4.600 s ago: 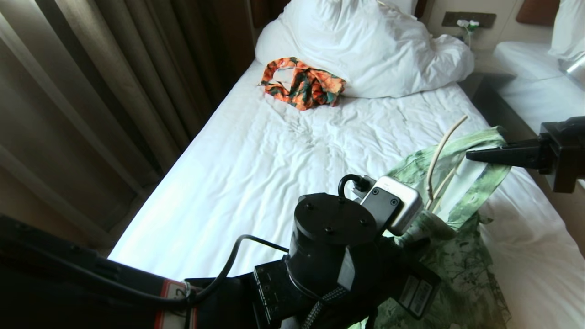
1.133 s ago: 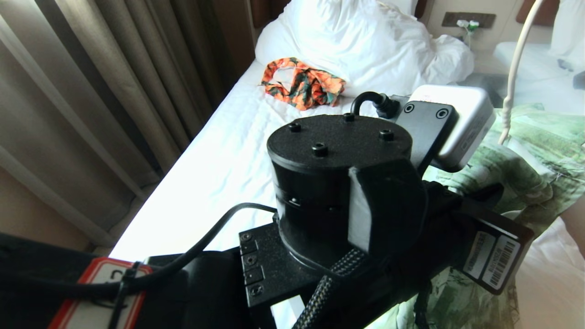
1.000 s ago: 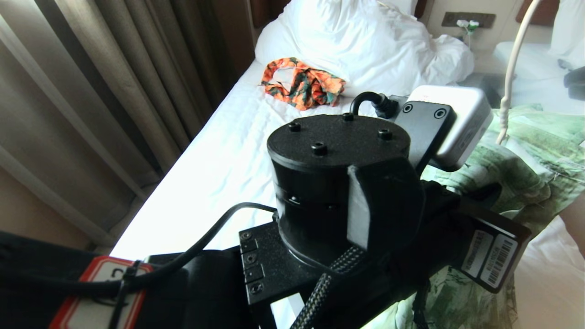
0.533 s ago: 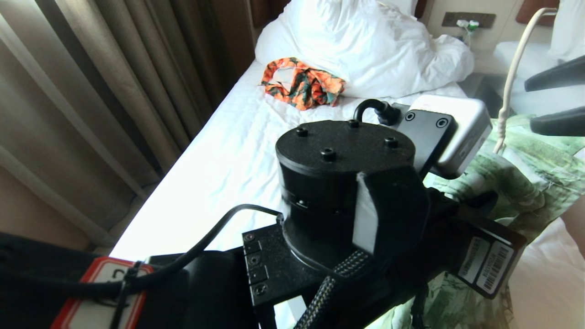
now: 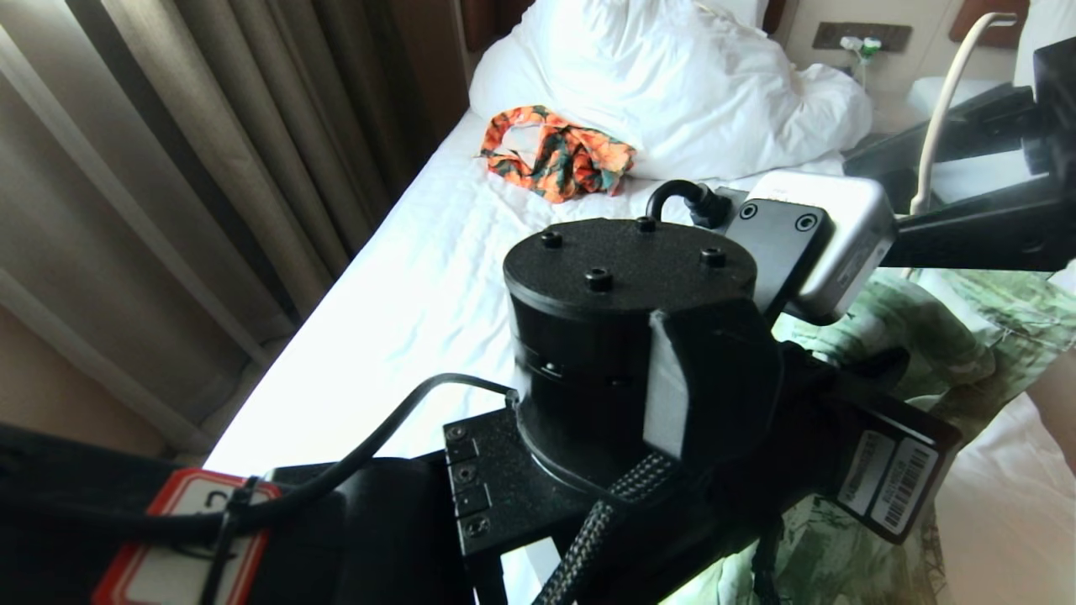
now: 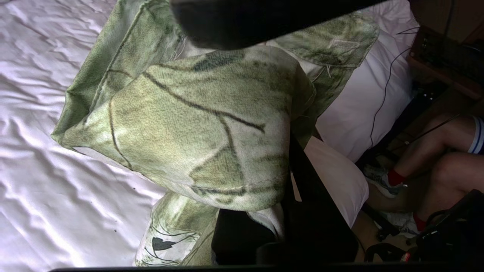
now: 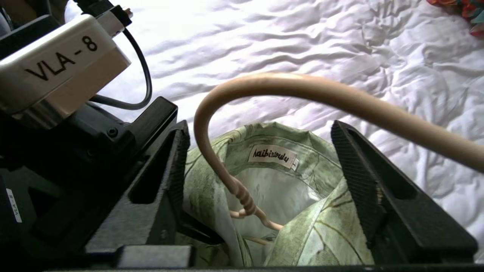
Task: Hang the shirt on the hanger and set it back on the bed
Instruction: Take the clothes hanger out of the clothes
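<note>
Both grippers work over the near right part of the bed (image 5: pixel 437 277). Left gripper (image 6: pixel 242 234) sits right of centre in the head view, its fingers pressed together on a fold of the shirt (image 5: pixel 933 336); in the left wrist view the pale green leaf-print cloth (image 6: pixel 196 124) bunches over and around the dark fingers (image 6: pixel 317 204) and hangs above the wrinkled white sheet (image 6: pixel 45 189). Right gripper (image 7: pixel 257 181) reaches in from the right edge of the head view, where its two black fingers (image 5: pixel 967 231) stand wide apart with the stem of the hanger (image 5: pixel 937 118) rising between them. From the right wrist view the cream hook (image 7: pixel 302 90) curves across above the open jaws, untouched by either finger, and its twisted neck (image 7: pixel 242 196) drops into the shirt's collar opening, where a small white label (image 7: pixel 271 155) shows; part of the hanger's frame is visible inside the collar, the rest hidden by cloth. Farther up the bed lies an orange-and-green garment (image 5: pixel 555 155) just beside the heaped white duvet (image 5: pixel 672 84), well apart from the shirt. Curtains (image 5: pixel 168 168) hang along the bed's left side. Beside the bed, a seated person's bare legs (image 6: pixel 435 151) with red socks show in the left wrist view.
</note>
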Motion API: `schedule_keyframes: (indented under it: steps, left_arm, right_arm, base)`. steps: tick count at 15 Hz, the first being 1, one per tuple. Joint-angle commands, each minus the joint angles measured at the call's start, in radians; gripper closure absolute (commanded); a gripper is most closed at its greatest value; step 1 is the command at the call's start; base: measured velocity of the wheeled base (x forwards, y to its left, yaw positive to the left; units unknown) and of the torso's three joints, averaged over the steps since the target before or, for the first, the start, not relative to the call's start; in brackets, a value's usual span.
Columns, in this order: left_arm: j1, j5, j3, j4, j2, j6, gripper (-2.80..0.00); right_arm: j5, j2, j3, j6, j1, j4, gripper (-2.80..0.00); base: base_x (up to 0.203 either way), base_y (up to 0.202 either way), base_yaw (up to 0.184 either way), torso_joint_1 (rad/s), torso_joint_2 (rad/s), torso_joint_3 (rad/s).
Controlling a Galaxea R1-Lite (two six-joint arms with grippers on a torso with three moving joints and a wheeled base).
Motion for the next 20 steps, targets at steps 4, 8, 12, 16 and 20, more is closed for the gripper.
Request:
schedule_keyframes:
  steps: [4,8,12,16,20]
  left_arm:
    - [-0.001,0.002,-0.003,0.005,0.0,0.001,0.0]
    - [-0.001,0.002,-0.002,0.008,-0.002,0.001,0.0]
    - [-0.001,-0.002,0.001,0.008,0.0,0.005,0.0]
    - [-0.003,-0.002,0.007,0.008,-0.002,0.012,0.0]
    - [-0.003,-0.005,0.021,0.005,-0.019,0.051,-2.8]
  right_arm:
    - [-0.009,0.025,0.015,-0.001,0.003,-0.007,0.0]
    - [-0.031,0.023,0.022,0.004,0.026,-0.031,0.0]
    - [-0.037,0.012,0.023,0.004,0.031,-0.03,0.0]
    - [-0.066,0.007,0.023,0.002,0.031,-0.03,0.0]
    - [-0.066,0.005,0.023,0.004,0.029,-0.03,0.0]
  base:
    - [0.0,0.0,0.0,0.0,0.0,0.0]
    - [0.0,0.0,0.0,0.0,0.0,0.0]
    - [0.0,0.0,0.0,0.0,0.0,0.0]
    - [0.0,0.0,0.0,0.0,0.0,0.0]
    - [0.0,0.0,0.0,0.0,0.0,0.0]
